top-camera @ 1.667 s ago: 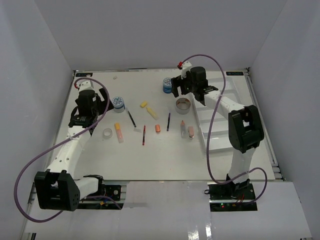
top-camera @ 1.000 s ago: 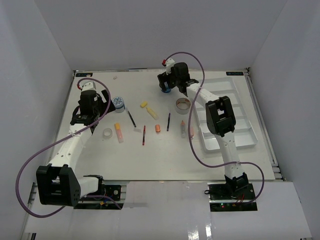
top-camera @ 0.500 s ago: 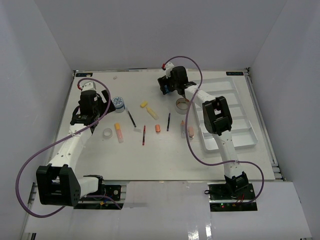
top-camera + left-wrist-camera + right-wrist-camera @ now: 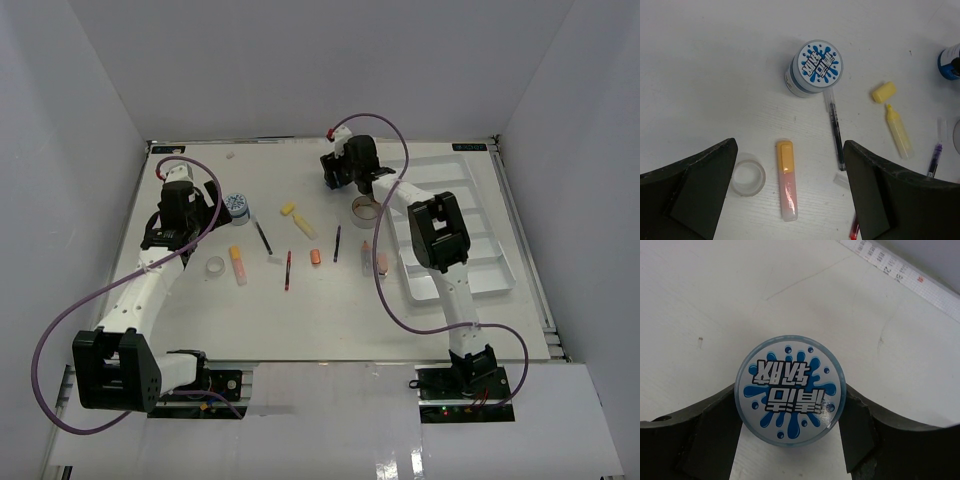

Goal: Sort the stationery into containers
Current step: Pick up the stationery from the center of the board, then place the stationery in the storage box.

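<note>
Right gripper (image 4: 791, 415) clamps both sides of the blue-white tub (image 4: 791, 390), which stands upright on the table (image 4: 330, 310) left of the white tray (image 4: 478, 215), ready for lifting. Left gripper (image 4: 790, 150) hangs wide open, holding nothing.

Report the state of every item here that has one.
left end effector: open, holding nothing.
right end effector: jaws flank far tub, grip unclear.
far tub: upright, lid on.
near tub: upright, lid on.
yellow highlighter: uncapped, cap lying beside it.
orange highlighter: capped, lying flat.
</note>
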Motion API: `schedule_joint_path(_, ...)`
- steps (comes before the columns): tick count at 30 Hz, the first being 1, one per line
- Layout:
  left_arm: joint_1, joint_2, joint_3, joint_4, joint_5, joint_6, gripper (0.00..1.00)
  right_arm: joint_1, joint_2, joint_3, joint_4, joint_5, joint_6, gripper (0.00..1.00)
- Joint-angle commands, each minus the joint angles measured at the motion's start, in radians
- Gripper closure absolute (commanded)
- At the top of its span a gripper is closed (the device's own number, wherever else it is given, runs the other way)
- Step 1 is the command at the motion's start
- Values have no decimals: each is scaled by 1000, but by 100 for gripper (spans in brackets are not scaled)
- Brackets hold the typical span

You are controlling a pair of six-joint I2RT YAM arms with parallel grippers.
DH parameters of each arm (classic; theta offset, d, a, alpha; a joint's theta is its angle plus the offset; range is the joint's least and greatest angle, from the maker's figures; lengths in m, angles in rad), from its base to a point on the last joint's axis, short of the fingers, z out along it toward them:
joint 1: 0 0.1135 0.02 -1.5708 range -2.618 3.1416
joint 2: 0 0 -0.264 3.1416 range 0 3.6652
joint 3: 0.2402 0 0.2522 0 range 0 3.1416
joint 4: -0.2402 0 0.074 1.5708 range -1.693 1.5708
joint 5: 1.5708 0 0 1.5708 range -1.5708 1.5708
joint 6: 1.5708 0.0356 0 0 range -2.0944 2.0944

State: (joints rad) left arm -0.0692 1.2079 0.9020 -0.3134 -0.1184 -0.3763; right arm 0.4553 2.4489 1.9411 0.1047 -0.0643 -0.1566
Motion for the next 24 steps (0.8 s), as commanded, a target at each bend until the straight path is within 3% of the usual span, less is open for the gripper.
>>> schedule_joint_path(1,-1,-2,18,-4,13,-9,2,-27,-177,-71,75,35,14,75)
schedule_joint_path(9,-1,-11,17,-9,8,-13,2,-179,-445,-324,176,53,42,77)
schedule_joint_path(14,-3,-13,15,-10,8,-16,2,-291,-452,-358,176,93,68,76)
schedule_joint_path(18,-3,-13,15,-12,5,-18,2,-389,-429,-376,214,38,106,76)
schedule_joint_path(24,-3,-5,12,-13,-1,-16,2,-437,-363,-357,233,60,62,76)
